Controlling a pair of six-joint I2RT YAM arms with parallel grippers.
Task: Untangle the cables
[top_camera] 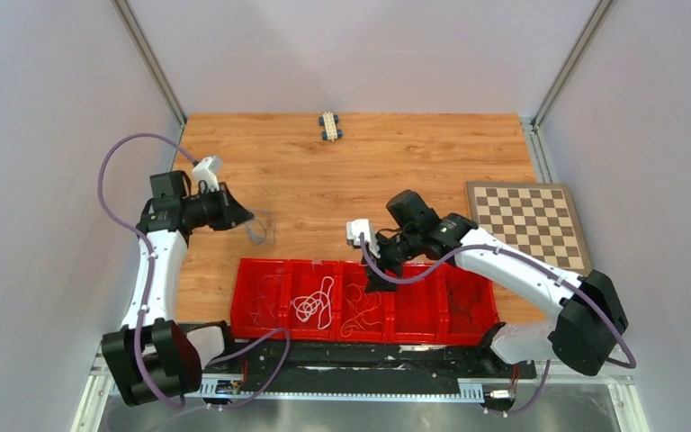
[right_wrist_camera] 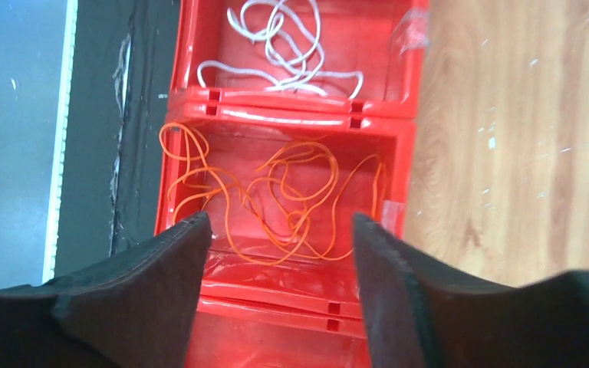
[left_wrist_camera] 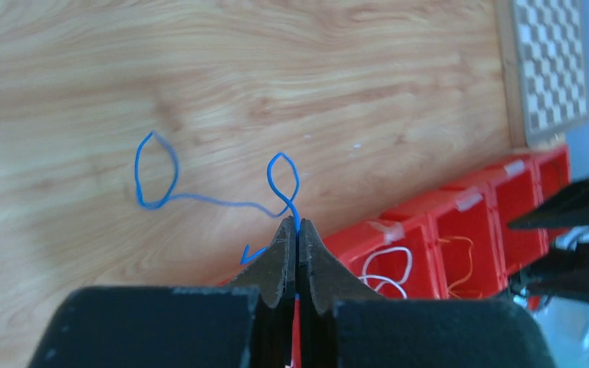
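While the left pincer (left_wrist_camera: pixel 297 227) hovers well above the bench (top_camera: pixel 369 171) on the left side, its jaws are pressed flat together on the blue cable (left_wrist_camera: pixel 199 201). The wire runs out from the tips, curls into one small loop just ahead of them, trails leftward in the air above the wood and ends in a second loop, with a short tail poking out beside the left finger. Moving right, we reach the bins (top_camera: pixel 306 265), a red row along the near edge of the bench. The first bin holds a faint reddish cable (top_camera: pixel 265 304), hard to make out. The next one holds the white cable (top_camera: pixel 315 306), heaped in loose coils. In the third bin lies the orange cable (right_wrist_camera: pixel 276 192), sprawled in wide loops across the floor. Right above that bin hangs the right pincer (right_wrist_camera: pixel 280 221), jaws spread wide with nothing between them, the orange loops showing through the gap. The fourth bin sits half under that arm. Dark strands show in the last bin, too small to tell apart. Further right, a chessboard (top_camera: pixel 529 223) lies flat by the bench edge, close to the bins. At the far edge sits a small white-and-blue block (top_camera: pixel 328 126).
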